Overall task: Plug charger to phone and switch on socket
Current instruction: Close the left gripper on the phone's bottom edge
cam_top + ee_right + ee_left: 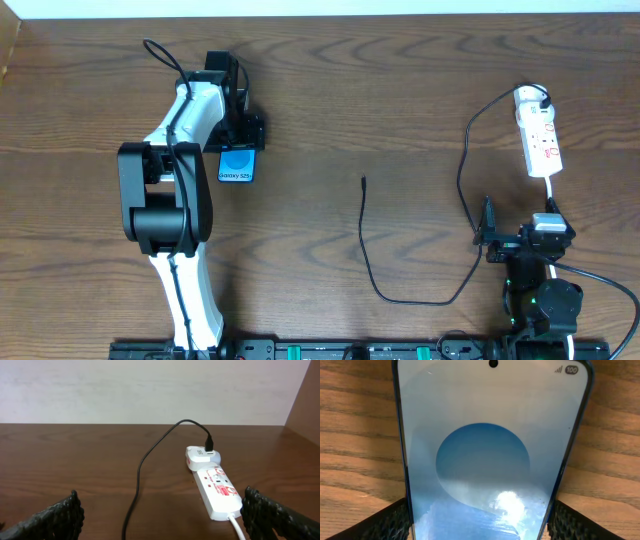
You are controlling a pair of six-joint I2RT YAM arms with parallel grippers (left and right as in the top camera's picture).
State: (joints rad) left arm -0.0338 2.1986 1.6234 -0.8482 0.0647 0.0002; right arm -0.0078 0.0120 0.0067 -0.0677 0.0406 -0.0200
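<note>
The phone (236, 165), with a light-blue screen and "Galaxy S25+" text, lies left of the table's centre. It fills the left wrist view (485, 435). My left gripper (240, 132) (480, 527) is closing on its two long edges. The white socket (538, 135) (216, 487) lies at the far right with a white adapter (200, 456) plugged into its far end. The thin black charger cable (364, 240) (142, 460) loops across the table, and its plug tip (364, 181) lies free at the centre. My right gripper (520, 225) (160, 520) is open and empty, just in front of the socket's near end.
The socket's white lead (553, 195) runs back past my right gripper. The table's back edge meets a pale wall (150, 390). A side wall (305, 405) stands at the right. Equipment (330, 350) lines the front edge.
</note>
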